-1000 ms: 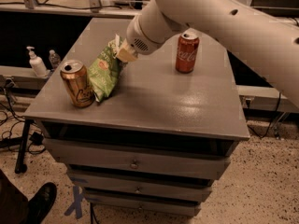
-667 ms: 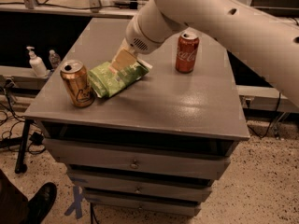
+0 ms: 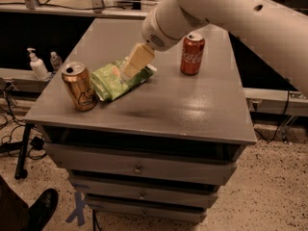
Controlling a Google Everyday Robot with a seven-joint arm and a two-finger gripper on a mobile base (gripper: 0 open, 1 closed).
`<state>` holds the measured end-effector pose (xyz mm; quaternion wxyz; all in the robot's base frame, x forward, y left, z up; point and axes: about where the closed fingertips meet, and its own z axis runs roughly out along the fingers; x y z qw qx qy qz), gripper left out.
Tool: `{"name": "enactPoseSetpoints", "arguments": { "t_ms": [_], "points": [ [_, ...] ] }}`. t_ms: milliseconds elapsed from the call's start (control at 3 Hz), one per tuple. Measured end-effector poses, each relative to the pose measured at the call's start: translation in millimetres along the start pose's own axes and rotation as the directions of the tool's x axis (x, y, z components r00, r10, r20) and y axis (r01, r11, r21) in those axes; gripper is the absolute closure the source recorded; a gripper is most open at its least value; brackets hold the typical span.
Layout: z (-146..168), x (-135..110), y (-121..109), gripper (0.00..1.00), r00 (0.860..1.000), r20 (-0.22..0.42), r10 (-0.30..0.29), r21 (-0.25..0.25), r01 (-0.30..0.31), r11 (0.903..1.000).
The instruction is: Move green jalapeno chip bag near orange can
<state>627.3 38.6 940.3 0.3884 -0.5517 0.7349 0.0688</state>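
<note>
The green jalapeno chip bag [image 3: 115, 79] lies flat on the grey cabinet top [image 3: 192, 109], its left end right beside the orange can [image 3: 79, 85], which stands upright near the left front corner. My gripper [image 3: 131, 67], with cream-coloured fingers, hangs from the big white arm [image 3: 231, 13] just above the bag's right end. It is open and holds nothing.
A red Coca-Cola can [image 3: 192, 53] stands upright to the right of the gripper. The cabinet has drawers [image 3: 138, 167] below. A soap pump bottle [image 3: 36, 65] stands on a ledge at the left. A shoe [image 3: 41, 208] shows at the bottom left on the floor.
The bag was held upright next to the orange can. It has dropped flat onto the top, and my gripper has let go and lifted slightly to the right.
</note>
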Motion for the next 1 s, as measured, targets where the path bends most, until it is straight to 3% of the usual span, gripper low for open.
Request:
{"name": "enactPoseSetpoints", "arguments": {
  "t_ms": [333,667,1000],
  "points": [
    [-38.7,22.4,-34.1,0.0,0.999,0.036,0.034,0.075,-0.037,0.9965],
    [-101.2,57.3,-79.2,0.0,0.994,0.087,0.06,0.197,-0.076,0.9774],
    [-101.2,57.3,-79.1,0.0,0.994,0.087,0.06,0.197,-0.076,0.9774]
  ]
}}
